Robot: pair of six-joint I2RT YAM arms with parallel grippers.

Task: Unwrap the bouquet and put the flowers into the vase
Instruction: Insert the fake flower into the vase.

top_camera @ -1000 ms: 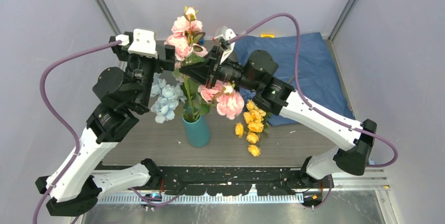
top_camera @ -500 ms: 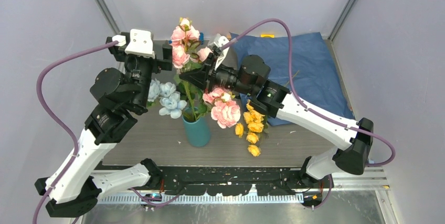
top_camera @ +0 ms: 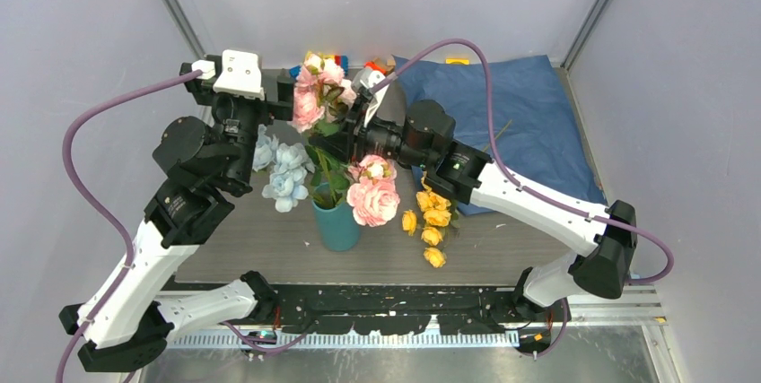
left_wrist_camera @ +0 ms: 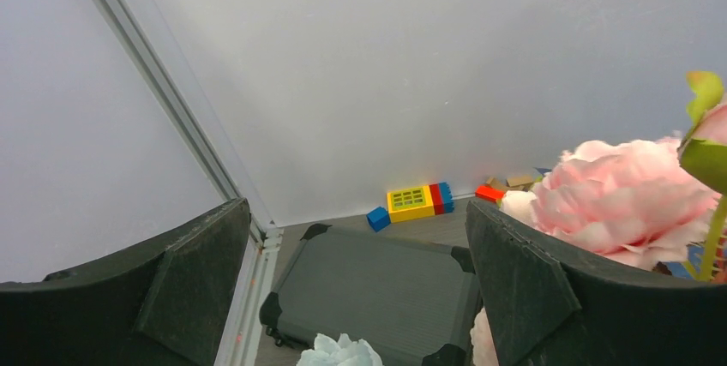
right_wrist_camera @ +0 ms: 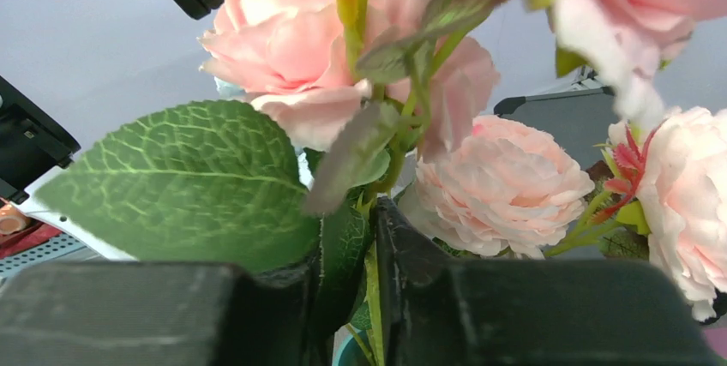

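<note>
The teal vase stands upright at the front middle of the mat, with the pink flowers in it, their stem rising to more blooms. My right gripper is at that stem above the vase. In the right wrist view its jaws stand slightly apart with the green stem and a leaf between them. My left gripper hangs wide open just left of the upper blooms, holding nothing. Pale blue flowers lean out to the left of the vase they stand in, yellow flowers lie to its right.
The blue wrap lies spread flat at the back right. Coloured toy bricks sit along the back wall behind the grey mat. Grey walls close in the cell on three sides.
My right gripper has moved down and left with the pink flowers, lowering their stem further into the vase. Its jaws have parted a little. The left arm has stayed in place.
</note>
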